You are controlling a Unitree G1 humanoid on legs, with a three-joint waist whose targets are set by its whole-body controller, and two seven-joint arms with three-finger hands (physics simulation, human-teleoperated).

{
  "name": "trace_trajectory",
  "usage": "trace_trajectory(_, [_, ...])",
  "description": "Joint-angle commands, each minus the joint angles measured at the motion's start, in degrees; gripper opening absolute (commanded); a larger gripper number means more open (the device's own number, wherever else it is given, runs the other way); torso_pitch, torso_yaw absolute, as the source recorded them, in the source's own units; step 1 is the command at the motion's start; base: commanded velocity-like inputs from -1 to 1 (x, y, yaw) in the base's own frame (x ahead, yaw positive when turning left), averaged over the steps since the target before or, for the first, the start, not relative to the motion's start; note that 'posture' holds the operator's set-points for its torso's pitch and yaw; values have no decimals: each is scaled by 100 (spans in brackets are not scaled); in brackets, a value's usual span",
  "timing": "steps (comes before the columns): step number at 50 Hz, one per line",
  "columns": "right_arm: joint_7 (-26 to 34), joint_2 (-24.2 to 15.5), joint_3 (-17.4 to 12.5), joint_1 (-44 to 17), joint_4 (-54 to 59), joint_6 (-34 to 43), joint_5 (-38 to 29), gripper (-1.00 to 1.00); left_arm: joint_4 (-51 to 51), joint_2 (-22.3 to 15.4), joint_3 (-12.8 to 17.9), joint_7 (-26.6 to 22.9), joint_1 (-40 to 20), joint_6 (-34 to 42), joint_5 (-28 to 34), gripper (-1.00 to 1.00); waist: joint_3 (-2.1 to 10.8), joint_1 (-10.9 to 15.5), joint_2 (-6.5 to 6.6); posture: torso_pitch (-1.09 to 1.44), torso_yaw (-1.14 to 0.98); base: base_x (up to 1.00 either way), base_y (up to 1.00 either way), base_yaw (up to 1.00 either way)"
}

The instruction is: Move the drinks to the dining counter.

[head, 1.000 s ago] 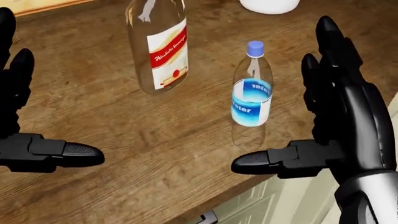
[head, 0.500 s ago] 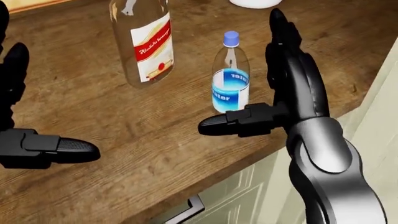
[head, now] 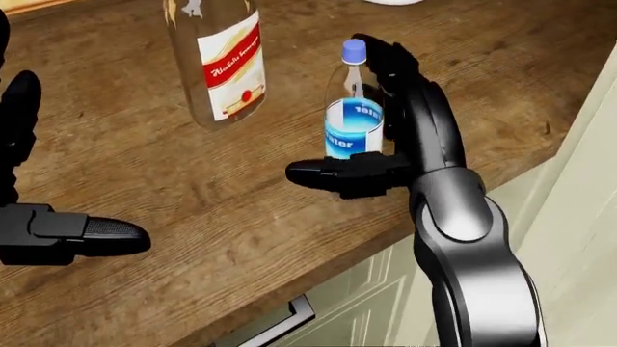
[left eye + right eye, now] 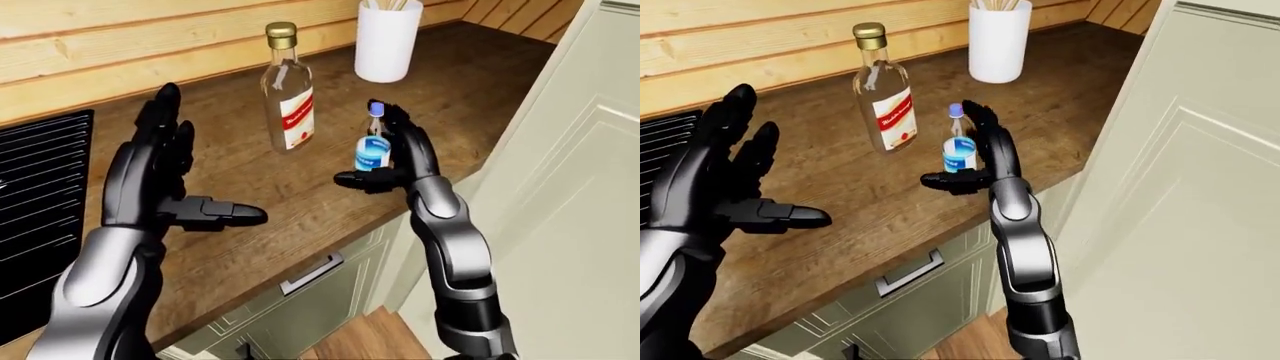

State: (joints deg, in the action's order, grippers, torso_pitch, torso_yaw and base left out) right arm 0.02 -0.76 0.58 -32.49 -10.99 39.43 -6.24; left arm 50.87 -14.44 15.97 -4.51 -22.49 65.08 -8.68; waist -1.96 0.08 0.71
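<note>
A small clear plastic water bottle [image 3: 353, 119] with a blue cap and a blue-and-white label is standing upright on the wooden counter [image 3: 193, 188], whose brown grain is showing plainly, near its lower edge in the head view. At about ten o'clock from it, close but apart, a taller glass liquor bottle [image 4: 288, 101] with a gold cap and a red-and-white label is also standing upright. At about twelve o'clock from the water bottle, in the left-eye view, a smooth white cylindrical holder [image 4: 387, 41] is sitting by the wood-plank wall [image 4: 120, 52]. The glossy black right hand [image 3: 371, 155] is reaching in at the water bottle's right side, its fingers [image 3: 405, 79] extended up beside the label and its thumb crossing below the bottle; the fingers are spread, not wrapped around it, and actual contact cannot be told. The left hand [image 4: 165, 176] is hovering with fingers splayed wide at about nine o'clock, well apart from both bottles. Compared with half a second ago, the right hand has closed the gap to the water bottle, while the left hand has stayed put.
</note>
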Motion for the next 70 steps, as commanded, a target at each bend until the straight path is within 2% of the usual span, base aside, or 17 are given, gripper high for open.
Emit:
trace_trajectory(1, [-17, -15, -2, -175, -239, -204, -9, 4, 161, -57, 40, 23, -154, -109, -4, 100, 139, -4, 17, 0, 0, 0, 0, 0])
trace_trajectory(3, [-10, -17, 12, -166, -215, -230, -18, -12, 174, -63, 32, 33, -182, -75, -10, 100, 135, -1, 17, 0, 0, 0, 0, 0])
trace_trajectory(5, [1, -23, 14, -127, -195, -279, -33, -40, 179, -72, 17, 46, -217, -41, -11, 100, 133, -4, 17, 0, 0, 0, 0, 0])
trace_trajectory(6, [-1, -30, 4, -111, -164, -318, -44, -47, 161, -73, 5, 47, -217, -60, -6, 100, 133, -4, 16, 0, 0, 0, 0, 0])
trace_trajectory(7, [5, -46, -17, -82, -213, -302, -48, -100, 157, -65, -9, 56, -220, -64, -2, 100, 134, -4, 16, 0, 0, 0, 0, 0])
trace_trajectory(11, [42, -79, -64, -17, -466, -177, -8, -100, 116, -38, -117, 96, -279, -62, 48, 100, 145, 6, 6, 0, 0, 0, 0, 0])
trace_trajectory(18, [51, -119, -112, 161, -1339, 296, 92, -100, -97, -66, -307, 252, -771, 86, 197, 100, 135, 19, -20, 0, 0, 0, 0, 0])
trace_trajectory(22, [61, -222, -240, 216, -1692, 511, 213, -100, -446, -31, -550, 415, -1174, 92, 376, 100, 121, 26, -33, 0, 0, 0, 0, 0])
trace_trajectory(26, [32, -279, -221, 135, -2062, 837, 265, -100, -964, 37, -722, 532, -1629, 137, 547, 100, 102, 30, -51, 0, 0, 0, 0, 0])
trace_trajectory(32, [56, -302, -175, -41, -2578, 1336, 253, -100, -2125, 181, -1039, 846, -2096, -432, 1042, 100, 79, 46, -65, 0, 0, 0, 0, 0])
trace_trajectory(37, [51, -315, -147, -236, -2853, 1673, 260, -100, -2859, 440, -1298, 906, -2503, -850, 1454, 100, 85, 41, -87, 0, 0, 0, 0, 0])
trace_trajectory(44, [64, -312, -148, -266, -2928, 1742, 262, -100, -4306, 690, -1250, 1114, -3139, -1595, 1631, 100, 88, 39, -113, 0, 0, 0, 0, 0])
trace_trajectory(52, [66, -303, -160, -199, -2840, 1604, 285, -100, -6774, 650, -1061, 1581, -3866, -2944, 1227, 100, 136, 36, -110, 0, 0, 0, 0, 0])
trace_trajectory(59, [38, -280, -144, -178, -2797, 1551, 293, -100, -7050, 748, -1234, 1717, -3870, -3150, 1131, 100, 168, 16, -105, 0, 0, 0, 0, 0])
trace_trajectory(70, [16, -271, -142, -203, -2777, 1550, 313, -100, -8428, 776, -1212, 1883, -4328, -3843, 1115, 100, 192, 11, -108, 0, 0, 0, 0, 0])
